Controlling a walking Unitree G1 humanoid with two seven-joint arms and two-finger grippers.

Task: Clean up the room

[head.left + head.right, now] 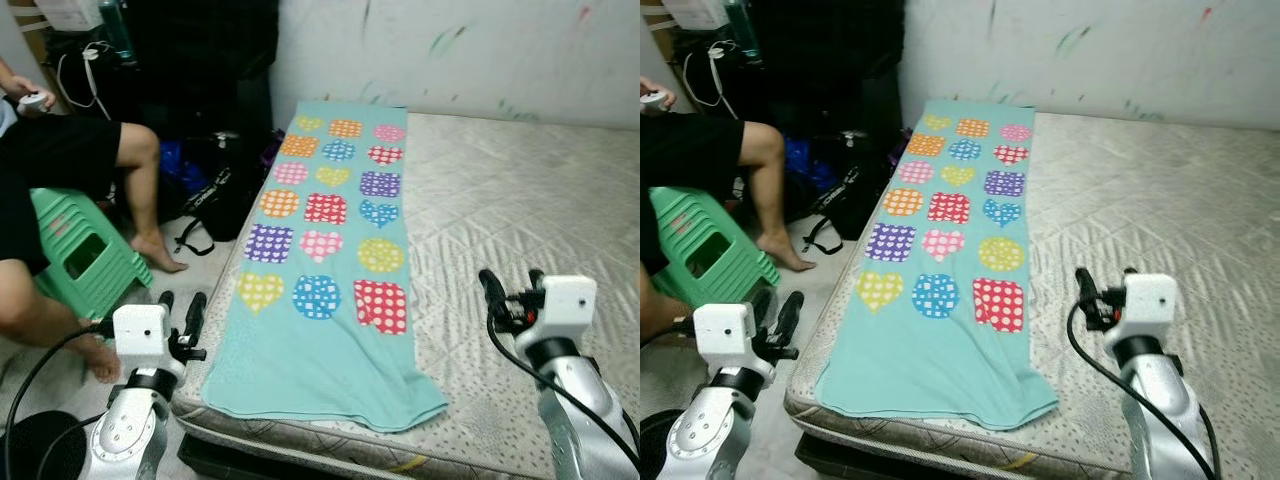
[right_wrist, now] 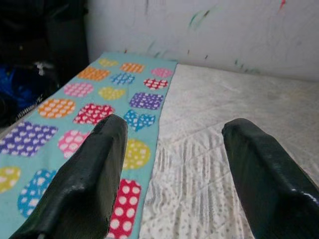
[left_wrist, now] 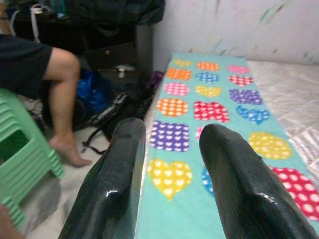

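Towel [image 1: 325, 270], centre frame on mattress [image 1: 510, 230]: light, limp, will sag. Pinch near corners, lower edge. Left gripper [image 1: 181, 318] & right gripper [image 1: 509, 293] both released, empty.

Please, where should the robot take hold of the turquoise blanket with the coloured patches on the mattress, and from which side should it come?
Probably at the two near corners. The blanket lies flat along the left edge of the mattress, and its near end hangs slightly over the front edge, so there the cloth is free to pinch. The left gripper and right gripper, both open, already flank that end; come from the front, downward.
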